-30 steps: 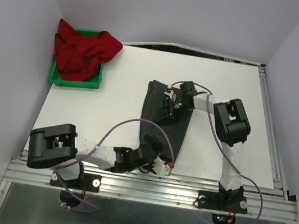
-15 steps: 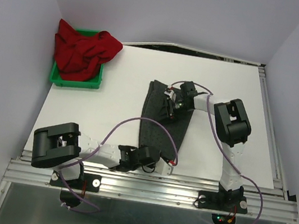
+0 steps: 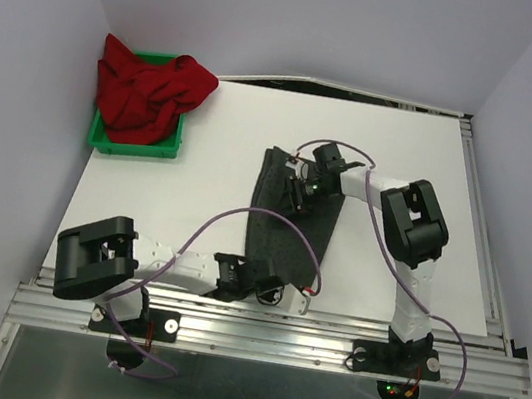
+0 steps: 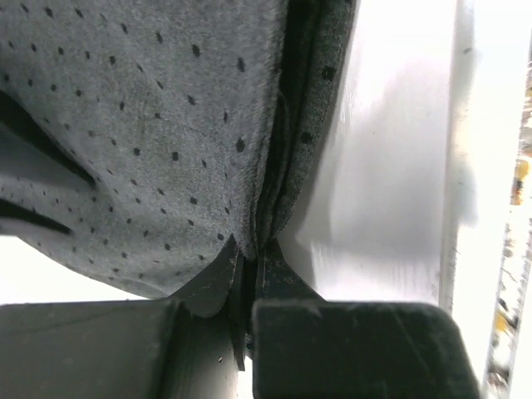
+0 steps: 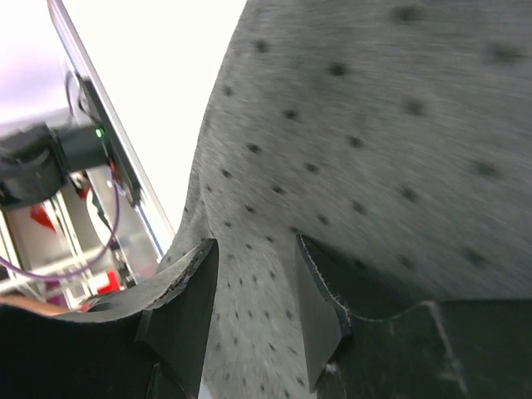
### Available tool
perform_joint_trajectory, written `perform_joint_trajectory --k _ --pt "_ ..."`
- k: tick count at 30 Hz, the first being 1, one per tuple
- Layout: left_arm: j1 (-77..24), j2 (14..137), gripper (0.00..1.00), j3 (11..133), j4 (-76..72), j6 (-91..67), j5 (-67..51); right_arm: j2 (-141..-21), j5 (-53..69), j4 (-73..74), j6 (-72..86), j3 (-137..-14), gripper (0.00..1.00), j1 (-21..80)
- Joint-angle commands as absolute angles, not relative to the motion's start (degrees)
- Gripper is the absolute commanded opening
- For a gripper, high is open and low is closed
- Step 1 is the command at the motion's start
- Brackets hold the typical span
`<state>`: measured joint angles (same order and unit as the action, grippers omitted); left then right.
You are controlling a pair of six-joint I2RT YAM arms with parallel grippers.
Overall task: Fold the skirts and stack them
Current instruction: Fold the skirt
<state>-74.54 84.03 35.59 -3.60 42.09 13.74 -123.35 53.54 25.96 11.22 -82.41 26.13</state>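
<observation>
The left pincer [image 4: 249, 249] is clamped on an edge of the charcoal skirt [image 4: 150, 125]; the cloth extends ahead of it. The right pincer [image 5: 255, 245] stands partly spread, the same skirt just beyond its tips.

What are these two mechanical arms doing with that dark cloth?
They are working on a dotted dark skirt lying on the white table. The left pincer is clamped on its near edge. The right pincer sits over its far part, jaws apart, with cloth showing between them. A red skirt lies heaped in a green bin at the far left corner, with no arm near it.
</observation>
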Motion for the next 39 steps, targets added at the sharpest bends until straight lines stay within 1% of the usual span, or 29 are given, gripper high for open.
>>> perform_joint_trajectory --k 1,3,7,13,18,19,21,23,26,27,30,33,34,39 --pt "-74.5 82.2 0.00 43.5 6.1 40.9 8.2 -123.9 52.6 27.2 8.0 -80.5 0.47 29.4" --pt "-74.0 82.9 0.00 47.0 10.4 39.5 4.7 -125.6 51.9 27.3 6.9 -79.5 0.47 30.8" --pt "-72.7 83.4 0.00 51.4 15.4 38.1 1.7 -127.6 51.1 27.3 6.2 -78.3 0.46 32.0" --pt "-68.1 82.3 0.00 57.6 22.8 37.4 -9.5 -126.1 52.1 27.2 6.3 -77.3 0.47 32.5" --pt "-65.1 83.3 0.00 62.7 30.2 38.1 -16.7 -122.4 51.9 31.0 3.3 -81.4 0.64 32.5" --pt "-64.8 83.6 0.00 63.4 30.7 38.0 -17.6 -121.9 52.0 31.9 2.8 -82.4 0.70 31.1" --pt "-64.3 83.5 0.00 63.2 30.8 37.4 -18.7 -120.5 53.3 33.8 2.4 -84.5 0.73 29.6" --pt "-64.2 83.2 0.00 62.6 30.6 36.5 -19.3 -118.8 54.8 34.7 2.9 -85.0 0.73 26.5" --pt "-63.7 83.3 0.00 62.1 29.6 34.8 -19.7 -116.7 57.9 34.9 3.6 -82.5 0.73 22.3" --pt "-63.4 83.5 0.00 62.1 29.2 34.5 -19.8 -115.5 58.4 35.3 3.4 -80.6 0.73 19.5" --pt "-62.6 83.8 0.00 62.1 28.5 33.2 -20.2 -114.0 59.9 38.7 0.6 -76.3 0.71 16.3" --pt "-61.8 84.9 0.00 63.4 29.0 32.8 -20.7 -114.3 59.1 43.0 -3.6 -72.5 0.69 16.3" --pt "-60.8 85.2 0.00 64.5 29.3 32.9 -20.9 -114.7 58.8 43.1 -4.6 -69.3 0.68 16.3" --pt "-57.8 86.6 0.00 69.2 32.5 33.1 -23.5 -119.3 52.7 44.0 -8.9 -63.8 0.65 16.3"
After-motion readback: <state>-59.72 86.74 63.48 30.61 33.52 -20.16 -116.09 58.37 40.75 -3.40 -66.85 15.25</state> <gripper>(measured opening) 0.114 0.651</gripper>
